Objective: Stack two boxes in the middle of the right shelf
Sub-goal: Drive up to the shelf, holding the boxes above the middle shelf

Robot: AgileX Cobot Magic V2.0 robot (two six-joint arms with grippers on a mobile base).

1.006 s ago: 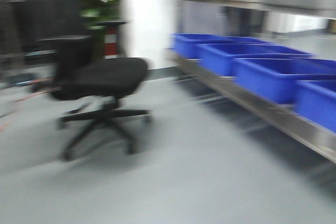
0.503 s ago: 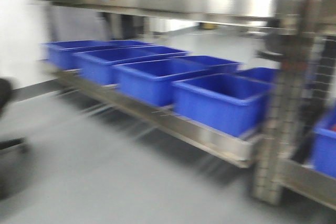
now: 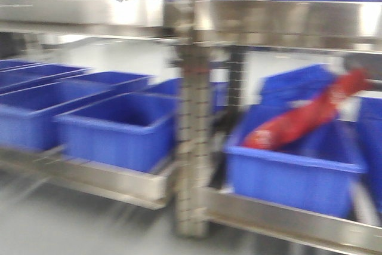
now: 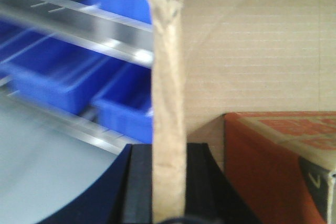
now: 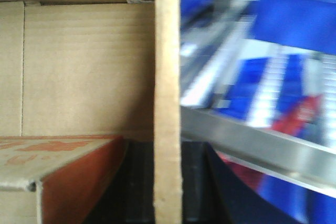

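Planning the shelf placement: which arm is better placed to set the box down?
Neither alone: the left pincer and right pincer each clamp a wall of the cardboard box, so both should place it.

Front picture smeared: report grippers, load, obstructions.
Left gripper shut on brown cardboard carton wall; right gripper shut on opposite wall. Orange box inside carton. Steel shelf upright dead ahead, blue plastic bins either side.

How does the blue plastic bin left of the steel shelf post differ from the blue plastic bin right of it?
The left blue plastic bin looks empty; the right blue plastic bin holds a long red packet, propped slanting above its rim. The left bin sits higher in the front view, the right bin lower. Both are open-topped and rest on steel shelf rails beside the steel post.
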